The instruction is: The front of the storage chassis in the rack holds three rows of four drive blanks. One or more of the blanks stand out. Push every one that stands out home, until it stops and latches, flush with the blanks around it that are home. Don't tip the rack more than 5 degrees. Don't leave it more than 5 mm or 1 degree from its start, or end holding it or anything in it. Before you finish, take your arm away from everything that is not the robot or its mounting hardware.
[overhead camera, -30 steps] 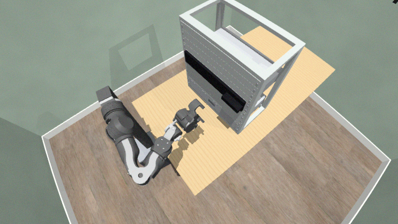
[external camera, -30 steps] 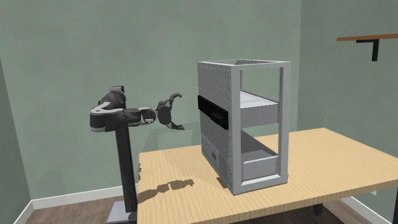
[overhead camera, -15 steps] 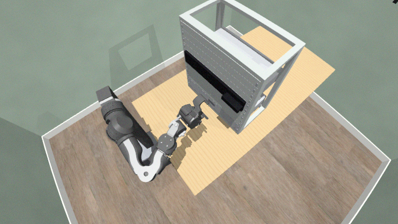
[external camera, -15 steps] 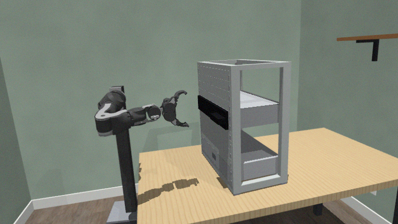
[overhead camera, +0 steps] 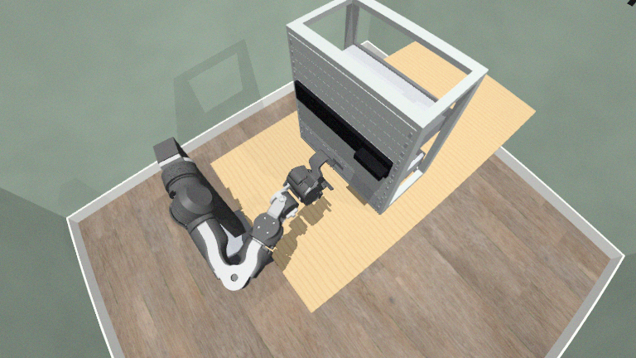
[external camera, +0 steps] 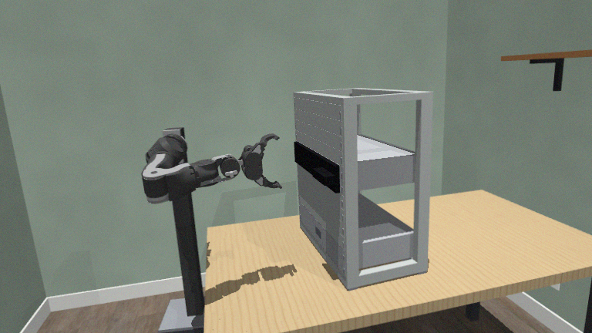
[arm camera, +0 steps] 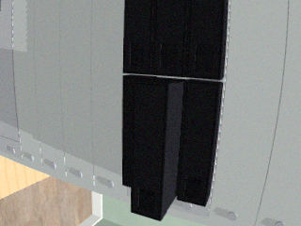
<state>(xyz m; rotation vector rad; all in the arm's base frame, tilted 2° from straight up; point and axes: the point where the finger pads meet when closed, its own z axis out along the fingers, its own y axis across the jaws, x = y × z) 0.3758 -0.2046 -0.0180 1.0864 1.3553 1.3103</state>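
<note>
The grey open-frame rack (overhead camera: 375,100) stands on the wooden table and also shows in the exterior view (external camera: 362,181). The black storage chassis (overhead camera: 337,124) runs as a band across the rack's front (external camera: 316,166). One black drive blank (overhead camera: 373,162) (external camera: 326,175) stands out from the band at its end nearest the rack's corner post. In the wrist view it juts toward the camera (arm camera: 153,151), and the blanks around it lie flush. My gripper (external camera: 276,161) (overhead camera: 328,171) is open and empty. It faces the chassis front at its height, a short gap away, touching nothing.
Grey panels and a lower unit (external camera: 318,229) fill the rack front above and below the chassis. The wooden table (external camera: 436,259) carries the rack. My arm's pedestal (external camera: 187,246) stands off the table's left edge. A wall shelf (external camera: 545,56) hangs far right.
</note>
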